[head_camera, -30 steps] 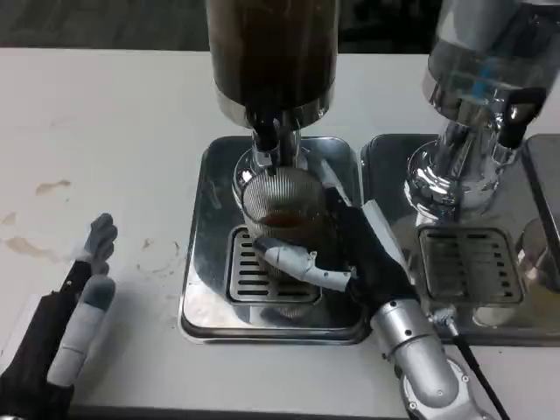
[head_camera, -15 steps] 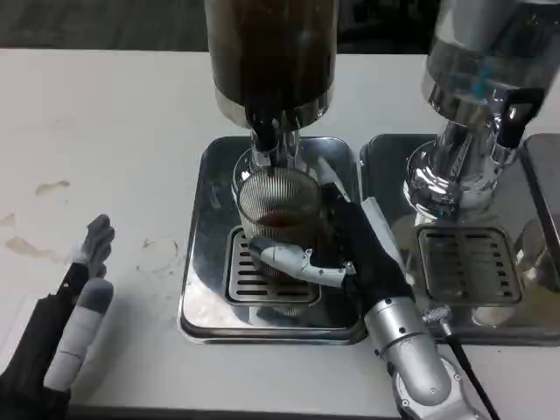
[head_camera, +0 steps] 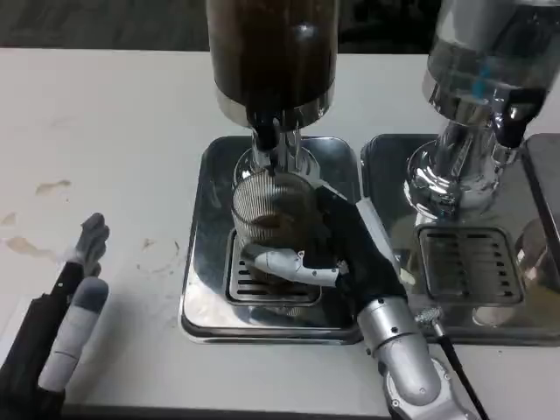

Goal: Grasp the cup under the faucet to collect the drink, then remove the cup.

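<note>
Right hand has its fingers wrapped around the cup, upright on the tray grate right under the faucet, while the left hand hovers open, fingers apart, near the table's front-left corner.

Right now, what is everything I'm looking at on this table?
cup: one, clear ribbed glass, brown drink inside, under the dark dispenser's faucet, held.
dark dispenser: one, brown contents, centre back.
clear dispenser: one, silver base, right back.
drip trays: two, shiny steel with slotted grates, one below each dispenser.
table: one, white, with brownish stains on the left.
right robot hand: black and white, wrapped around the cup.
left robot hand: fingers apart, held above the table, lower left.
</note>
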